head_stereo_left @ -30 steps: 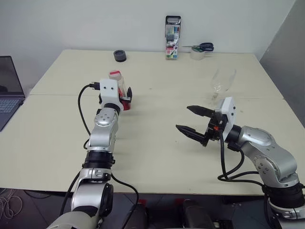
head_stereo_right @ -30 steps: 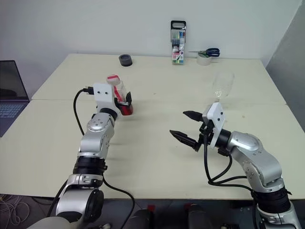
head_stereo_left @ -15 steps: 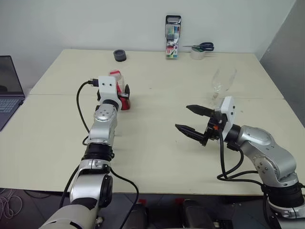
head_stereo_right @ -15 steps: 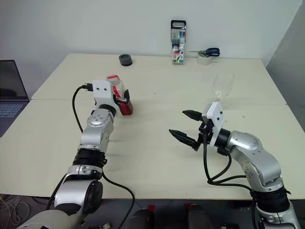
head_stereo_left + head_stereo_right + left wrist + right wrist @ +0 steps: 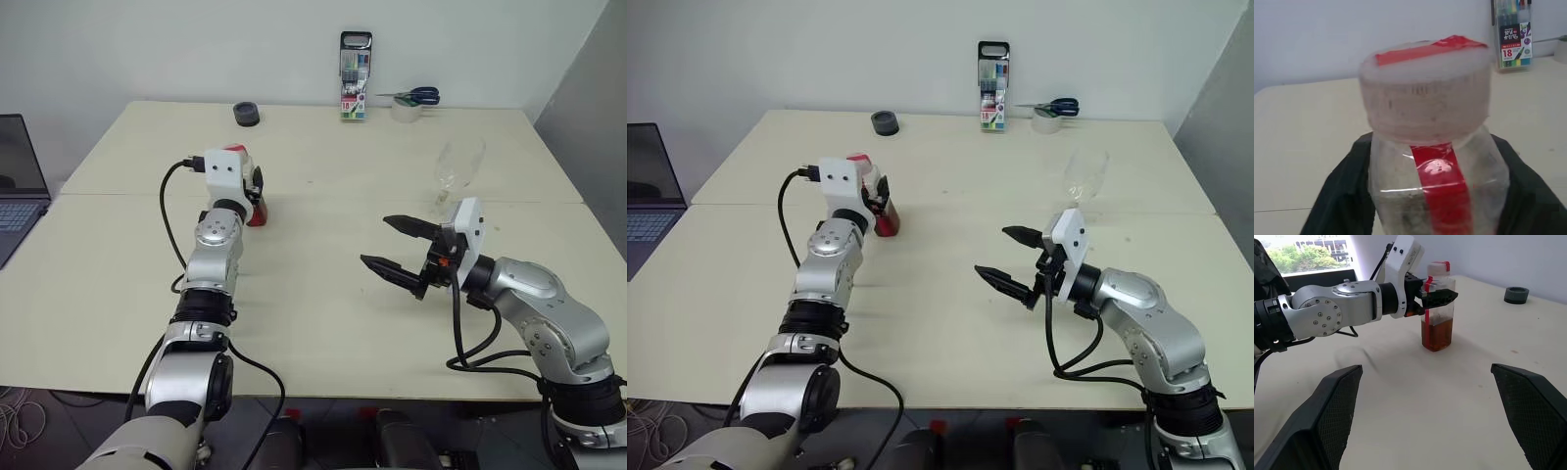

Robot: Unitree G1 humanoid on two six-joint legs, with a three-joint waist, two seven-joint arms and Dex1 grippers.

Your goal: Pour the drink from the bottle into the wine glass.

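The left gripper (image 5: 1436,296) clamps its black fingers on the small clear plastic bottle (image 5: 1437,308) with red strip; amber drink (image 5: 1437,334) fills its base. The right gripper (image 5: 400,248) gapes empty, the clear stemmed wine glass (image 5: 457,168) just beyond it.

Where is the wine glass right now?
In the left eye view the wine glass stands upright on the table's right side, just beyond the open right gripper and nearer than the tape roll by the back edge.
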